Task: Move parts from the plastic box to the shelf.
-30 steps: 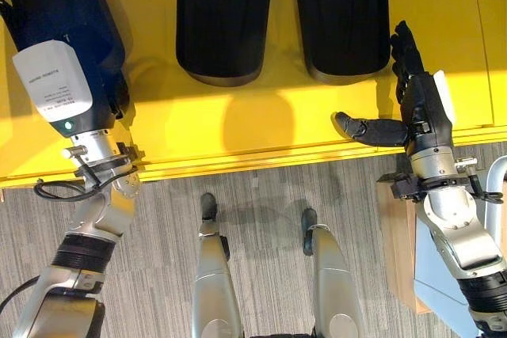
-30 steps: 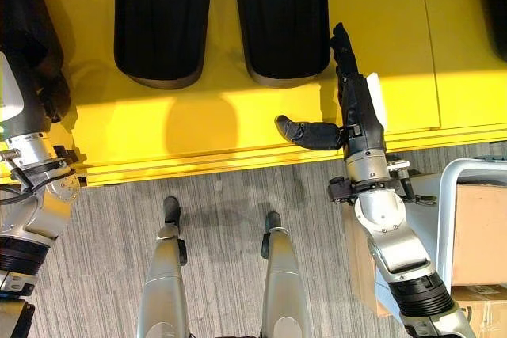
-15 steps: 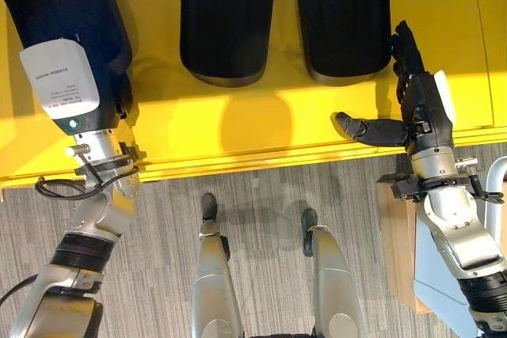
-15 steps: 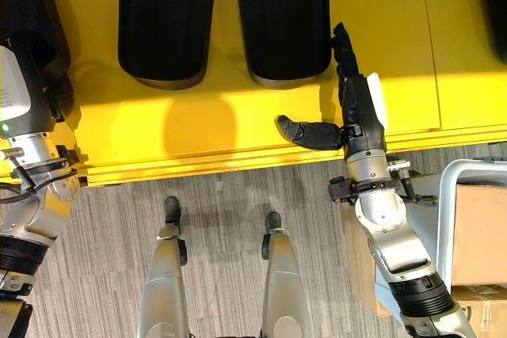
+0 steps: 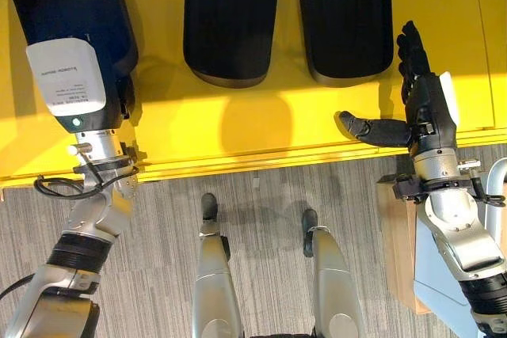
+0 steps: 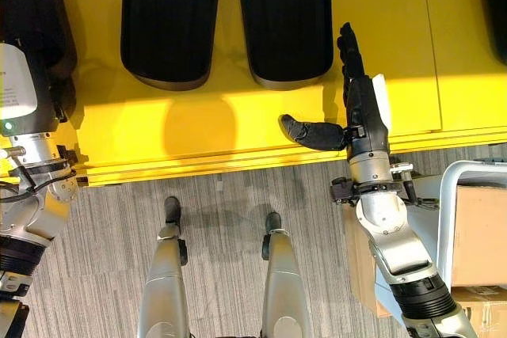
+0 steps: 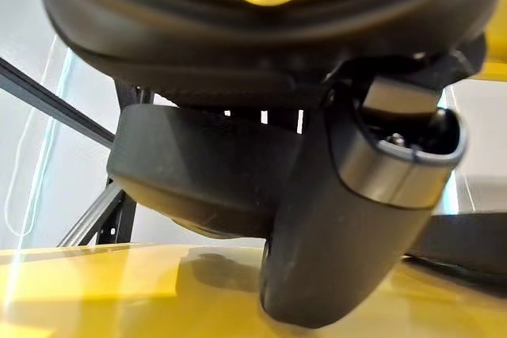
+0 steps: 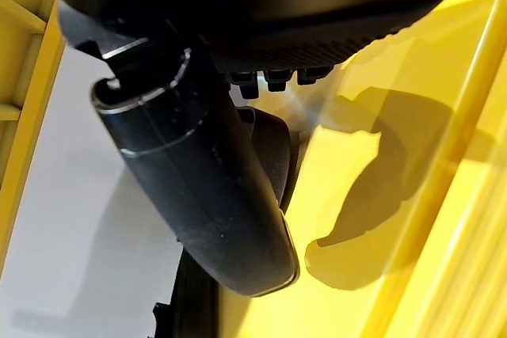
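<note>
two black parts on the yellow shelf (image 5: 261, 128), side by side at centre, a third (image 5: 75, 17) at left, held just above the shelf by the left hand (image 5: 67, 77), whose fingers are hidden. right hand (image 5: 428, 104) over shelf edge, fingers straight, thumb out, holding nothing.

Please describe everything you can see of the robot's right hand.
The right hand is dark, on a silver-grey wrist, with a white patch along its outer edge. Its fingers lie straight, pointing away from the robot, and the thumb stands out sideways toward the middle. It is over the yellow shelf, beside the nearest black part, holding nothing.
</note>
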Available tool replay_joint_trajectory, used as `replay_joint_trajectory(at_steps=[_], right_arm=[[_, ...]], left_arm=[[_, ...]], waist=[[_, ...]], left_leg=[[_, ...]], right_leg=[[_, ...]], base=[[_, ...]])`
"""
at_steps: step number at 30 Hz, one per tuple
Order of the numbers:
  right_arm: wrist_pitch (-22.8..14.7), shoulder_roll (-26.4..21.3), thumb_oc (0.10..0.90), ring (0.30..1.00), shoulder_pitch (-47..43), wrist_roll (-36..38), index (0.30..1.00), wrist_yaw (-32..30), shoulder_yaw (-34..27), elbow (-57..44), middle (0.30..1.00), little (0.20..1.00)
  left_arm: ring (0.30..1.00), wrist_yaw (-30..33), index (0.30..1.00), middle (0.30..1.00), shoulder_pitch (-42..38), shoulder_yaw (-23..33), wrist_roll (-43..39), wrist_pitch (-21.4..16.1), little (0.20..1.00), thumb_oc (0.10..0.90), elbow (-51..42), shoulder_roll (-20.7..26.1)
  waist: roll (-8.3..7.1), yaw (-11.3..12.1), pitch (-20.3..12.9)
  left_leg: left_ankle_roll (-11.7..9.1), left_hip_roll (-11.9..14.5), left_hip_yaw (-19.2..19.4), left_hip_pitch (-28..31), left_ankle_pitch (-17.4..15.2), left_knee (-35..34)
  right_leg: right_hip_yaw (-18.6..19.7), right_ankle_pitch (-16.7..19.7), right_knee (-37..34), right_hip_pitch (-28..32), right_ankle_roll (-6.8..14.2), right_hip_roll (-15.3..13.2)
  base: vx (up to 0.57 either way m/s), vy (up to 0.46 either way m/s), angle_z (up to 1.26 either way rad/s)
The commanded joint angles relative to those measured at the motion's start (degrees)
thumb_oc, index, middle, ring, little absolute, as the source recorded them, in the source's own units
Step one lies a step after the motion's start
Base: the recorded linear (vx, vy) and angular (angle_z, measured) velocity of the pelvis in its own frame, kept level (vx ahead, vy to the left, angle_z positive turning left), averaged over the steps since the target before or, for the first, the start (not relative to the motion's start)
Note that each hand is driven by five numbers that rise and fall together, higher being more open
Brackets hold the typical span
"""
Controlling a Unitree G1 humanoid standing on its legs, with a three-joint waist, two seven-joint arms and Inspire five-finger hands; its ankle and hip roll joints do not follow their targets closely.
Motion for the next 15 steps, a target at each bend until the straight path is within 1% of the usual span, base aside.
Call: replay_joint_trajectory(at_steps=[1,12,15], right_arm=[[-6.8,-0.1,0.900,1.000,-3.2,-2.0,1.000,-3.2,-4.3,-2.7,1.000,1.000],[-7.5,-0.3,0.900,1.000,-2.4,-2.0,1.000,-3.7,-4.8,-2.5,1.000,1.000],[-7.8,-0.2,0.900,1.000,-1.9,-2.0,1.000,-3.7,-5.0,-2.5,1.000,1.000]], left_arm=[[0.300,-2.8,0.300,0.300,2.3,-5.0,4.4,-2.5,0.300,0.400,-2.8,-0.5],[0.300,-4.6,0.300,0.300,2.9,-8.1,4.6,-2.3,0.300,0.400,-3.0,-1.3],[0.300,-5.1,0.300,0.300,3.4,-8.1,4.1,-2.2,0.300,0.400,-3.4,-1.5]], waist=[[-1.91,-1.2,-4.1],[-1.78,-1.2,-4.0],[-1.63,-1.1,-3.8]], left_leg=[[3.9,-3.3,4.1,0.8,-5.4,2.4],[4.0,-3.5,4.1,1.4,-6.1,2.8],[4.1,-3.6,3.9,1.2,-5.9,2.9]], right_leg=[[-4.1,0.9,-3.7,2.5,-4.5,2.5],[-4.5,0.8,-4.1,3.4,-4.3,2.0],[-4.6,1.2,-4.2,3.2,-4.3,1.9]], base=[[0.00,0.000,0.00],[0.00,0.000,0.00],[0.00,0.000,0.00]])
